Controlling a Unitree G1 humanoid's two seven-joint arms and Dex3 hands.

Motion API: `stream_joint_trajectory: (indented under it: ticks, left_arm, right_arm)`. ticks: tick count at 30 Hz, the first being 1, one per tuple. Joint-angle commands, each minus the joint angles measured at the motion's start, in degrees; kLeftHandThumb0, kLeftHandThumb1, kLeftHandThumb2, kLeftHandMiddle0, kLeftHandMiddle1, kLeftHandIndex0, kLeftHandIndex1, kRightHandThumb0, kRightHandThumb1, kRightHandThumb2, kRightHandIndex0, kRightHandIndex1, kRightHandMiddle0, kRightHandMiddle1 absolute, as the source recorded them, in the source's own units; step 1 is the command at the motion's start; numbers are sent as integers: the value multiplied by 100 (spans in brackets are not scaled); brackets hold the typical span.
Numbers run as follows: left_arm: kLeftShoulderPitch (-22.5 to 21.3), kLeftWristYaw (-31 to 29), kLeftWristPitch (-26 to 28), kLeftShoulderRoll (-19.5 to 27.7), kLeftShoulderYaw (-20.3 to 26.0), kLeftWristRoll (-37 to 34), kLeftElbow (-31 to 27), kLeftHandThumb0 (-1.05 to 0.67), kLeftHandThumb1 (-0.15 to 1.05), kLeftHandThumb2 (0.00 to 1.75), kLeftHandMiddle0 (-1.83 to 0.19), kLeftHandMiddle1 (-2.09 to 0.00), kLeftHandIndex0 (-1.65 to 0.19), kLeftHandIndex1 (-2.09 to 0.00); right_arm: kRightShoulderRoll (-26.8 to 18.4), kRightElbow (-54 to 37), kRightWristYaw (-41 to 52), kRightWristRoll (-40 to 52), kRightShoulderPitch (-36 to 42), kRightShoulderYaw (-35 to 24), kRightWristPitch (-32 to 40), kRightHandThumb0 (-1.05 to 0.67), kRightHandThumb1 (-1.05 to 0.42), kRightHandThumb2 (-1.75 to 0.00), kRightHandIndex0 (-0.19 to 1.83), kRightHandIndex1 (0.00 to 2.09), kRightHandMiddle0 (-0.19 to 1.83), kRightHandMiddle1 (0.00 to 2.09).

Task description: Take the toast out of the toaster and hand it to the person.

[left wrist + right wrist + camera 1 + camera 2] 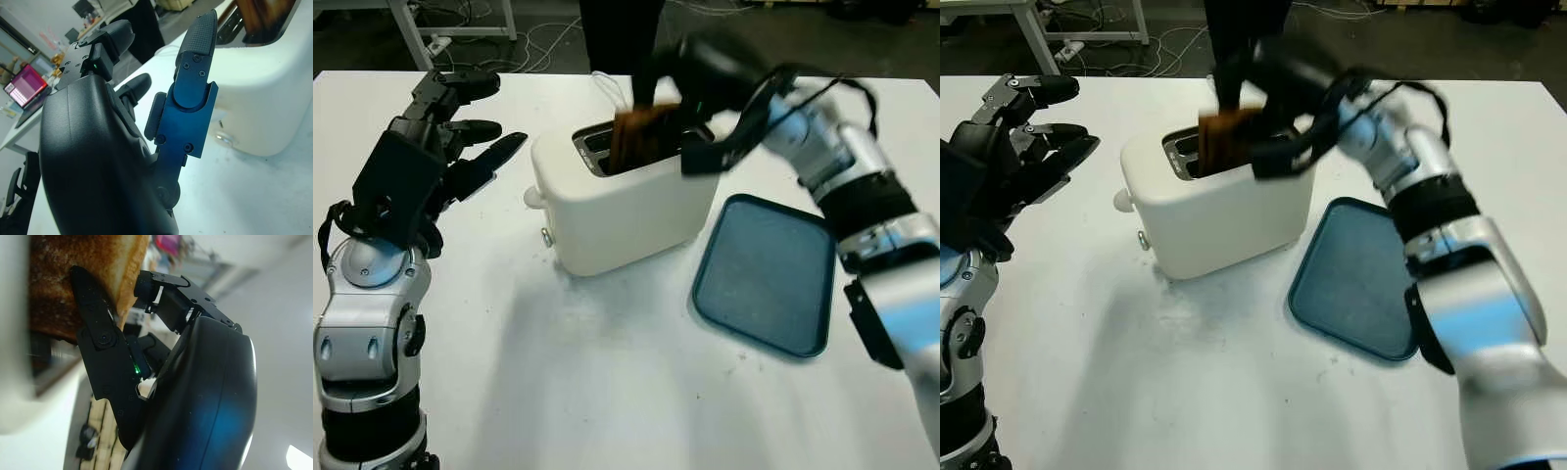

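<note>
Half out of the near slot of the toaster (622, 201), the toast (641, 135) stands upright, its browned face showing and its lower part down inside the slot. Closed around it is the right hand (690, 93), reaching in from the right above the toaster's top; in the right wrist view one black finger (98, 340) lies pressed against the crust side of the slice (78, 279), with another finger on the opposite face. That cream toaster sits near the middle of the white counter (607, 382), turned at a slant, with its knob and lever on the left end. Just right of it, close to its right end, lies a dark blue tray (766, 274), whose near right corner comes close to the right forearm. Left of the toaster the left hand (445, 147) is raised above the counter, open and holding nothing, its fingertips pointing toward the toaster with a gap between them. Near the robot the counter is bare white surface from the toaster to the near edge. Beyond the counter's far edge a person in dark clothing (619, 39) stands right behind the toaster, on a floor strewn with cables (543, 44).
</note>
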Motion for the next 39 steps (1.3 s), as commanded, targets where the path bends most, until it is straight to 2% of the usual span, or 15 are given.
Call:
stream_joint_trajectory:
  ticks: [1, 11, 17, 24, 26, 32, 36, 39]
  left_arm:
    - [53, 3, -52, -6, 16, -14, 23, -66, 88, 0, 0, -118, -9, -90]
    - [51, -12, -85, 55, -35, 48, 44, -68, 89, 0, 0, -119, -9, -91]
    - [71, -22, -98, 32, 5, 2, 40, -66, 89, 0, 0, -118, -8, -91]
    - [64, 0, -54, 36, -10, 29, 31, -68, 89, 0, 0, -118, -8, -91]
    - [63, -10, -70, 36, -7, 20, 46, -67, 89, 0, 0, -118, -8, -91]
    - [56, -35, -56, -7, 58, -83, 58, -64, 89, 0, 0, -115, -7, -91]
    - [34, -25, -59, 8, 25, -54, 87, -66, 89, 0, 0, -116, -7, -92]
    - [22, -41, -63, 48, -4, -23, 97, -68, 89, 0, 0, -117, -7, -92]
  right_arm:
    - [-16, 135, -80, 128, -104, -80, 42, -42, -92, -33, 113, 175, 86, 175]
    - [-45, 376, -8, 209, -162, -35, 70, -41, -92, -33, 113, 175, 85, 175]
    - [43, 555, 387, 1005, -255, -583, 419, -41, -92, -41, 113, 175, 85, 175]
    - [40, 1523, -90, 1438, -404, -1089, 862, -45, -92, -42, 107, 175, 81, 175]
    - [67, 1758, -104, 1709, -415, -1344, 1080, -44, -92, -42, 106, 175, 75, 175]
    - [84, 2094, -11, 2678, -287, -2206, 1648, -35, -92, -42, 104, 175, 75, 175]
    - [93, 2239, -70, 2996, -154, -2512, 1918, -26, -92, -46, 98, 175, 67, 175]
    - [202, 2343, -349, 3205, -116, -2742, 2221, -20, -92, -44, 89, 175, 49, 175]
